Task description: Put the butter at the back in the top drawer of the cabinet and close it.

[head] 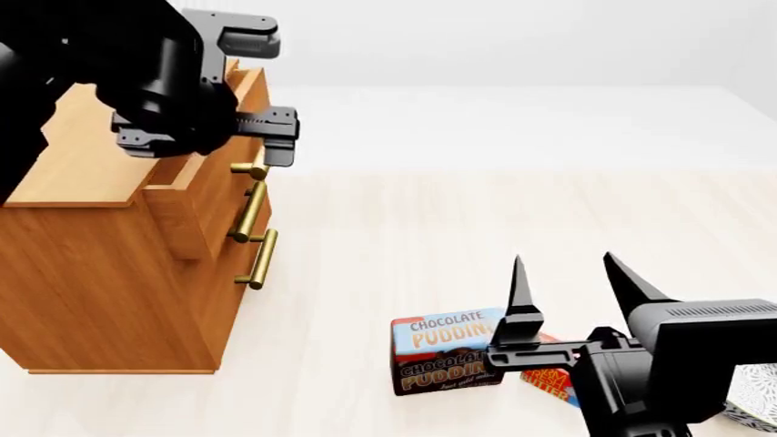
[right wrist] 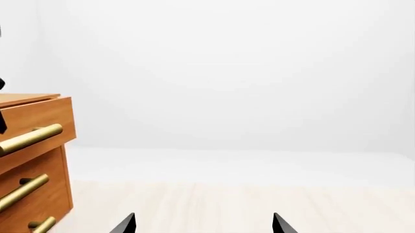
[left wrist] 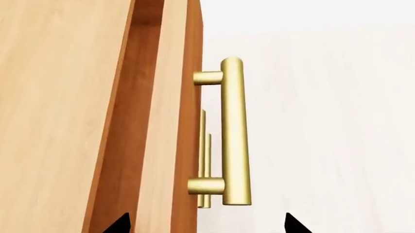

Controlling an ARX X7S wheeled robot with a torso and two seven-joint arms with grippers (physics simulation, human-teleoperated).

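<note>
The cabinet (head: 109, 273) stands at the left, its top drawer (left wrist: 184, 145) pulled out a little so a dark gap shows behind the drawer front. My left gripper (left wrist: 207, 225) is open, with the drawer's brass handle (left wrist: 233, 131) just ahead between the fingertips, not touched. In the head view that left gripper (head: 273, 91) hovers at the cabinet's top front edge. The butter (head: 552, 382) lies on the floor, mostly hidden behind my right gripper (head: 565, 273), which is open and empty with its fingers pointing up. The right wrist view shows the right gripper (right wrist: 203, 224) over bare floor.
A chocolate pudding box (head: 447, 350) lies on the floor just left of the butter. The two lower drawers' handles (head: 251, 214) (head: 262, 259) sit under the top one. A patterned object (head: 755, 396) shows at the right edge.
</note>
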